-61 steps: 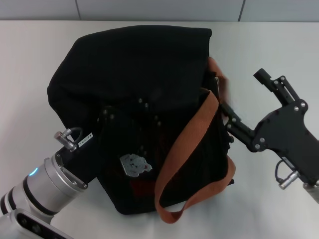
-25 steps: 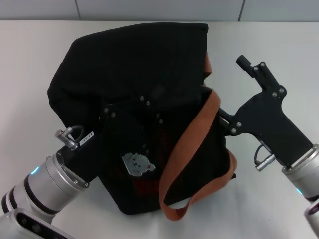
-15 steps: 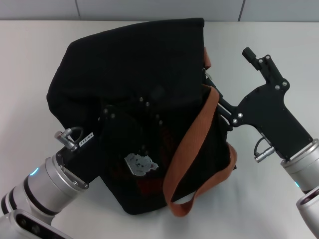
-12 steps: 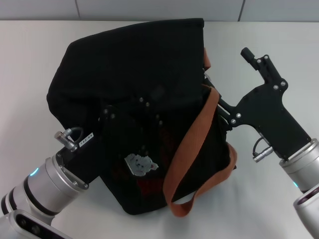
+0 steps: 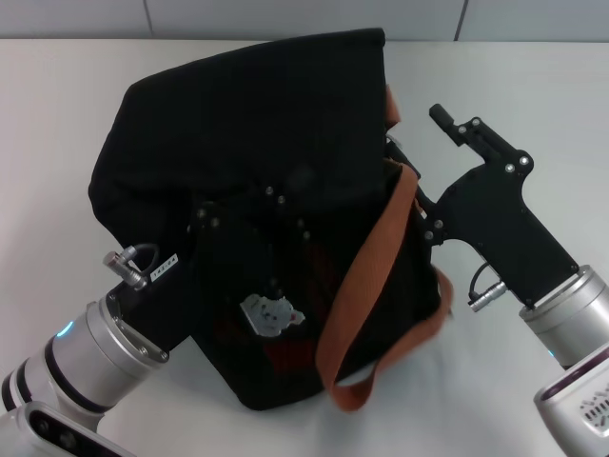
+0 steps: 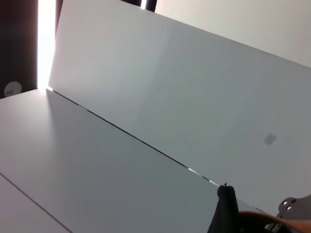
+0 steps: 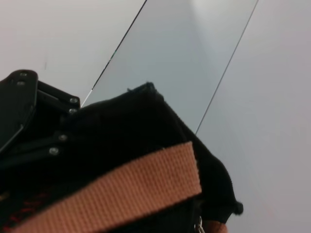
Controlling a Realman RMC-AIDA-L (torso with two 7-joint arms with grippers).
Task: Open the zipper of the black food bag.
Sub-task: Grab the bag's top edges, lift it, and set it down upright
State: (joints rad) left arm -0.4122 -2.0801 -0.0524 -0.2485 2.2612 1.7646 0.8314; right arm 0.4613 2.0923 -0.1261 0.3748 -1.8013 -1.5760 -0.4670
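Reaching to grasp bag (image 5: 247, 162) top edge; best keeping pull in line with zip track, steady, with left side bracing the fabric so bag not dragging. Bag sitting mid-surface, toward far edge, slumped, orange strap (image 5: 366, 286) looping over near right side. Right pincer (image 5: 411, 211) at bag's right side by the strap, still mostly open and closing; not yet gripping zip pull. Left pincer (image 5: 205, 228) tucked against bag's near left face, hidden; grip unclear. Zipper itself not clearly showing.
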